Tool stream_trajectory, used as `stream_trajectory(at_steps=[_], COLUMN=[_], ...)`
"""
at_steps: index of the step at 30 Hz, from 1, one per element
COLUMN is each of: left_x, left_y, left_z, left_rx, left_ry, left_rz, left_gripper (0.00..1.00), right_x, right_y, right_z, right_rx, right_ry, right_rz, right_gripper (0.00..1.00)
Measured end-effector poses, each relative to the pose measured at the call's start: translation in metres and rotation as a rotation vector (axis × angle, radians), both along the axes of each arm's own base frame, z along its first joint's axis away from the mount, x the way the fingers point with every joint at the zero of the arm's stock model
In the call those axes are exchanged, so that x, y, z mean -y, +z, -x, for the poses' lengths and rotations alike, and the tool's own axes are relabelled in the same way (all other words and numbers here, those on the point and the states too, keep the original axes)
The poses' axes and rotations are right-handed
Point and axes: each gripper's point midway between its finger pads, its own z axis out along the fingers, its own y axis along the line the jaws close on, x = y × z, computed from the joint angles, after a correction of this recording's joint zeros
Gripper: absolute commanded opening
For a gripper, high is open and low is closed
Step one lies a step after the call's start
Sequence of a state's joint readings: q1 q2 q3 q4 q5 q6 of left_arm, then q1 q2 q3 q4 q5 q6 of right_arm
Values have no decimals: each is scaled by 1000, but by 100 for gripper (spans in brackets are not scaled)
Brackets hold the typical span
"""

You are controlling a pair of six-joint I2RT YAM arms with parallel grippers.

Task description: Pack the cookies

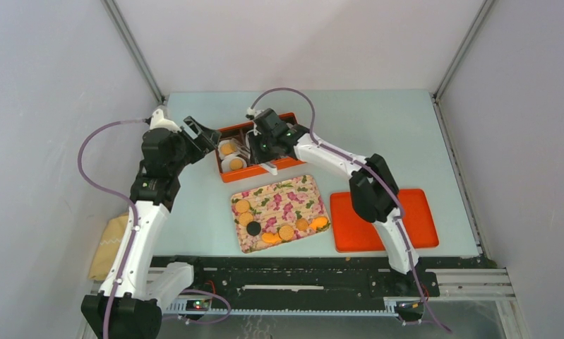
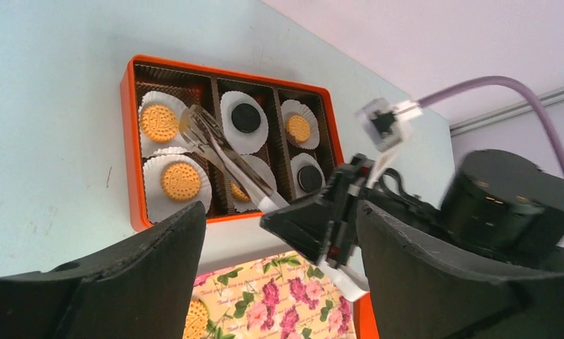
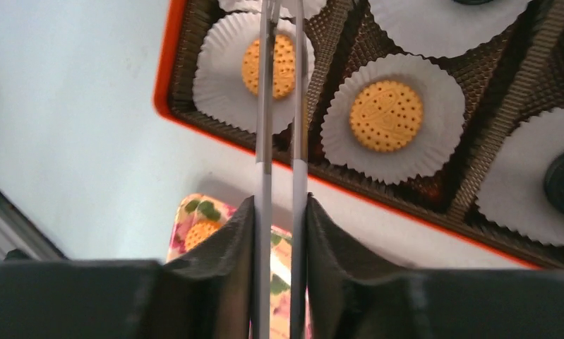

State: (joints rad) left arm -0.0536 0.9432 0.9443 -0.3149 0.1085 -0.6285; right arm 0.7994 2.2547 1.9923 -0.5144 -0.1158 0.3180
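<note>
Several cookies (image 1: 286, 232), golden and one dark, lie on the floral tray (image 1: 293, 194). More cookies sit in white liners in the orange compartment box (image 1: 259, 174): golden ones (image 2: 181, 181) and dark ones (image 2: 245, 118). My right gripper (image 1: 263, 151) is shut on metal tongs (image 3: 280, 106) and holds them above the box's front-left liners. The tongs cross over a golden cookie (image 3: 268, 67); their tips are out of the right wrist view. My left gripper (image 1: 201, 135) is open and empty, left of the box, fingers (image 2: 123, 282) spread wide.
An orange lid (image 1: 385, 220) lies at the near right of the table. A tan cloth (image 1: 109, 247) sits off the left table edge. The right arm reaches over the table's middle towards the box. White walls enclose the table.
</note>
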Motion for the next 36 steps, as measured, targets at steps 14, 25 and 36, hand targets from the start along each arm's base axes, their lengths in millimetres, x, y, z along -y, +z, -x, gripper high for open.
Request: stream_trajectory(at_steps=[14,25,36], left_x=[0,18,24], left_y=[-3,-14,-22], left_z=[-1,-3,-5], left_rx=[20,-13,-34], left_ry=[1,-39,-43], left_rz=[3,-10,-23], left_gripper=[52,47,49], right_x=[116,286,304], right_y=[175,-24,-60], right_z=[-13,-85,-98], right_rx=[345,20,-94], right_ry=[-272,-631,-667], right_rz=[-135,328,369], right_gripper=[0,0,8])
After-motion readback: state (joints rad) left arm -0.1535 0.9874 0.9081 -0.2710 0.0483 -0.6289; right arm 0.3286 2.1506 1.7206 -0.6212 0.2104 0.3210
